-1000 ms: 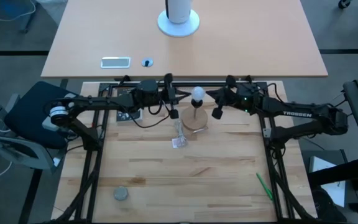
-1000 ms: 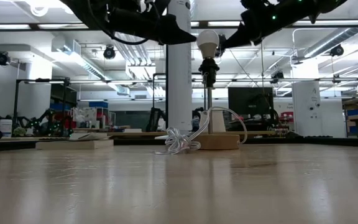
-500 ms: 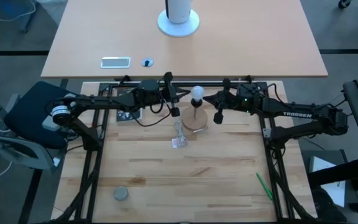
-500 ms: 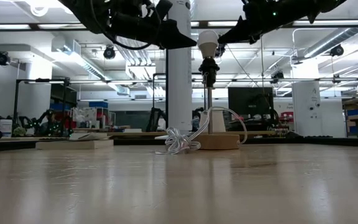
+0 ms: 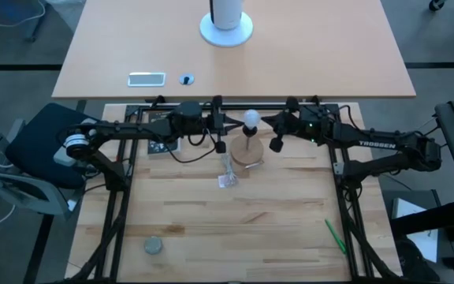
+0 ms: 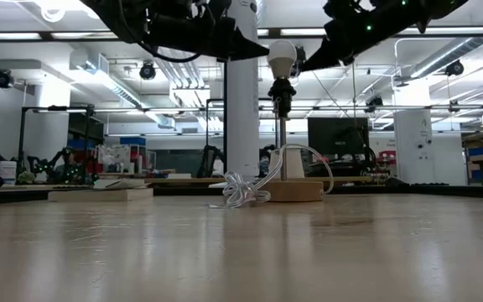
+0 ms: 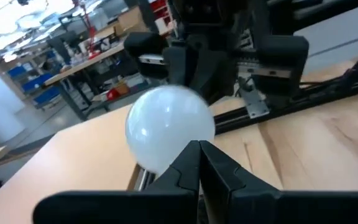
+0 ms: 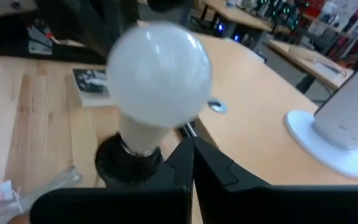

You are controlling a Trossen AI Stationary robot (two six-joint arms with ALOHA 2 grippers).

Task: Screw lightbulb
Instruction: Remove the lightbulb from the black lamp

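On the near, bare part of the table [image 5: 235,229] nothing is happening. Farther back, the bulb [image 5: 251,120] is sitting on top of the black socket [image 6: 281,89] on its thin stand. It looks light, smooth, slippery and easy to break — a soft hold around the round part seems best. The left gripper [image 5: 219,126] and right gripper [image 5: 275,126] are moving right at its sides, each with its fingers pressed together. How deep the bulb's screw part sits is hidden — I cannot tell if it is tight.
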